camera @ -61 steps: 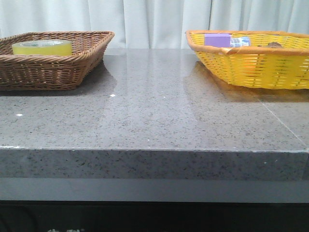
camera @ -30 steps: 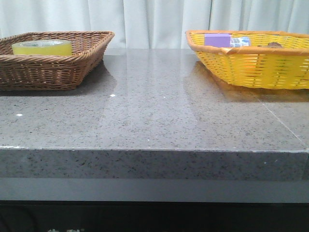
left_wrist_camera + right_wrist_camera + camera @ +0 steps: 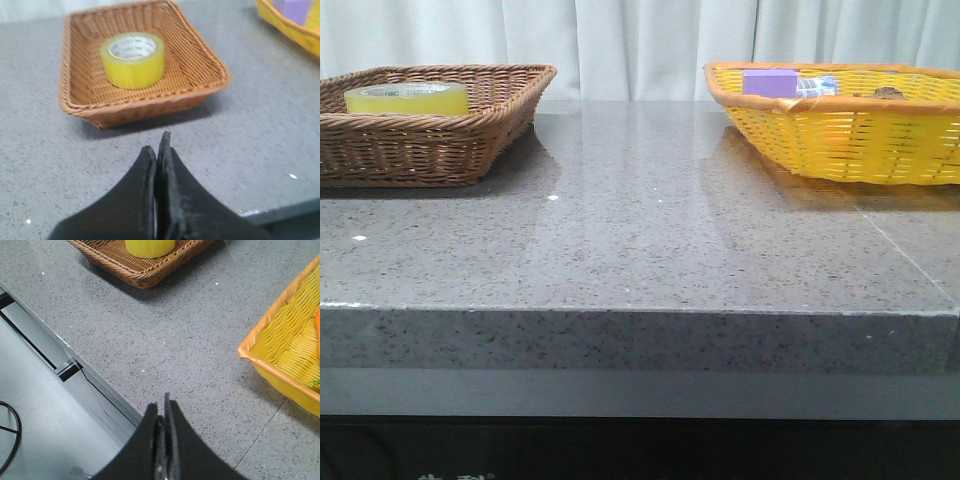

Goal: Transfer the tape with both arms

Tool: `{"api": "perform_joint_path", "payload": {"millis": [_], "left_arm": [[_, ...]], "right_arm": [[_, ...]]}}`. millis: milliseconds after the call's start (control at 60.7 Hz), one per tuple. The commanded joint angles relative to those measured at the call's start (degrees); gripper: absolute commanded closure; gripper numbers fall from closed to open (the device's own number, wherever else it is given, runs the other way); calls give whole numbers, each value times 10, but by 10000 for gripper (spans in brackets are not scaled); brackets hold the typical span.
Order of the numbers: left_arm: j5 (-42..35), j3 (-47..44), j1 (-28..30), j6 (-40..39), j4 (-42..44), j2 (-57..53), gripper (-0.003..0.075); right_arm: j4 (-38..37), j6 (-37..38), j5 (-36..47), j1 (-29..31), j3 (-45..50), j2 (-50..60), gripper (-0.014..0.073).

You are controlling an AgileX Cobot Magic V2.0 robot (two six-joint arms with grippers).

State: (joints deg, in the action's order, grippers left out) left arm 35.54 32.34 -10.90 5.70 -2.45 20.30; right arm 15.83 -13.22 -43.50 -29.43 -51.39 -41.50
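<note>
Sitting flat, tape (image 3: pixel 133 59) inside brown basket (image 3: pixel 80 100).

Brown wicker basket (image 3: pixel 430 140) left, yellow basket (image 3: pixel 840 140) holding purple box (image 3: pixel 770 82) right.

Lab bench — stone counter (image 3: pixel 640 250), curtain (image 3: pixel 640 45)

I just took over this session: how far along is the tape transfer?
Nothing looks done yet. The tape lies flat in the brown wicker basket, untouched. Nothing is in hand: the left gripper and the right gripper are both shut and empty, above bare counter. Left to do: the pickup, the handover between arms, and the placing, presumably in the yellow basket.
</note>
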Motion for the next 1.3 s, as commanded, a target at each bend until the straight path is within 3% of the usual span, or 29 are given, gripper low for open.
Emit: {"api": "perform_joint_path", "payload": {"millis": [0, 346, 544, 1286], "left_arm": [[-115, -38, 19, -4, -8, -31, 740], [-330, -269, 60, -4, -30, -162, 740], [-423, -344, 60, -4, -36, -192, 740], [-400, -351, 62, -4, -45, -217, 740]], "right_arm": [[10, -2, 36, 1, -14, 2, 664], [10, -2, 36, 1, -14, 2, 664], [10, -2, 36, 1, -14, 2, 664], [10, -2, 36, 1, -14, 2, 664]]}}
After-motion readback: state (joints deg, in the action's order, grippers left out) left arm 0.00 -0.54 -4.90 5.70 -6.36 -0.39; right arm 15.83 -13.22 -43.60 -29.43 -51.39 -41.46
